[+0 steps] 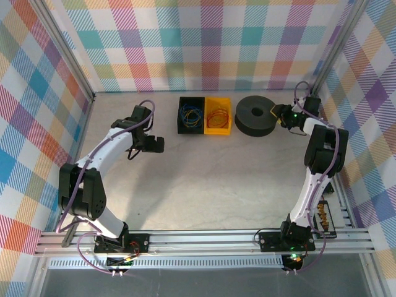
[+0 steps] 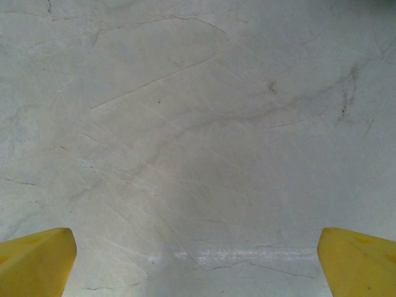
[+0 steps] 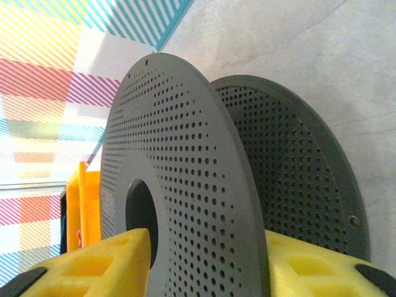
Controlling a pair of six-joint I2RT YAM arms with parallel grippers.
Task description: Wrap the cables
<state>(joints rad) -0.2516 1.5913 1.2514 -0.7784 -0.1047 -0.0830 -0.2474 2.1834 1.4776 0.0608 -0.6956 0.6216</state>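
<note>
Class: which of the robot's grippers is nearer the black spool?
Right. The right gripper sits at the right edge of the black spool, fingers straddling one flange; the left gripper hangs over bare table far to its left.

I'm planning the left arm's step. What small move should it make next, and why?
Probably carry the left gripper toward the yellow bin, above the red-orange wire. Its fingers are open over bare table, holding nothing. The wire lies coiled in that bin, and the right gripper straddles the black spool at its flange.
</note>
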